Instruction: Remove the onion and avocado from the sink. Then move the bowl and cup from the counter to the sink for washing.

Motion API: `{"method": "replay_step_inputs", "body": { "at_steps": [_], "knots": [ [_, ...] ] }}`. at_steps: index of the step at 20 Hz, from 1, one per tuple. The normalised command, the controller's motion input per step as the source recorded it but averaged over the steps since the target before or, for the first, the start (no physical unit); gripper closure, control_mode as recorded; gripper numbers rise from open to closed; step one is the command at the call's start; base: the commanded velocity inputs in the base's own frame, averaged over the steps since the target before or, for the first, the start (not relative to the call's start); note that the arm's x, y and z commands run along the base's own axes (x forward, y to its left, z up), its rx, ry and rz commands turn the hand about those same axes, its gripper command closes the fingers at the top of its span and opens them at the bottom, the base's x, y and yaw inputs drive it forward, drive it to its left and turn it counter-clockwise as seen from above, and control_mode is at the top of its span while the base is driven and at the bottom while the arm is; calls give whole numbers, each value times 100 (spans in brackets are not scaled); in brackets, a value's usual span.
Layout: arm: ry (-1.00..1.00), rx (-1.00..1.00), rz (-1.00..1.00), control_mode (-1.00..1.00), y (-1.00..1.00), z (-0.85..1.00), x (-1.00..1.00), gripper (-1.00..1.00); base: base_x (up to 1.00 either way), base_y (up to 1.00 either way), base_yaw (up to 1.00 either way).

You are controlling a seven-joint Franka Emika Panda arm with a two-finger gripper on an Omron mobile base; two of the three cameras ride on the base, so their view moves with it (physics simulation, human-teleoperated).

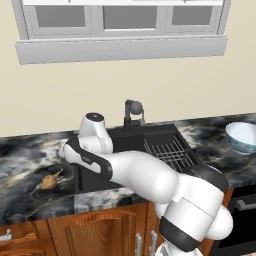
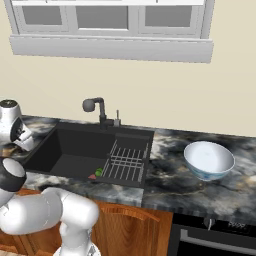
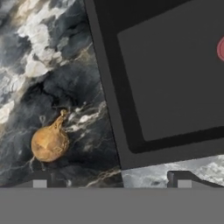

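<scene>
The arm bends low leftward, its gripper [image 3: 112,178] spread wide and holding nothing above the counter [image 3: 39,65], the onion [image 3: 49,142] just left of its fingertips.

Grey-framed window [image 1: 120,22] on cream wall; oven [image 2: 215,240] lower right.

The arm [image 1: 145,175] is hiding the front of the sink [image 1: 160,137]. The bowl [image 1: 243,136] is running off the right edge. The avocado [image 2: 98,172] is hard to make out.
</scene>
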Motion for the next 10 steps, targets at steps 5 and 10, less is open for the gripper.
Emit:
{"method": "replay_step_inputs", "body": {
  "at_steps": [5,10],
  "knots": [
    [-7,-2,13,-100,-20,2,-5,-100,0,0,0],
    [-14,-5,14,-100,-21,2,-6,-100,0,0,0]
  ]
}}
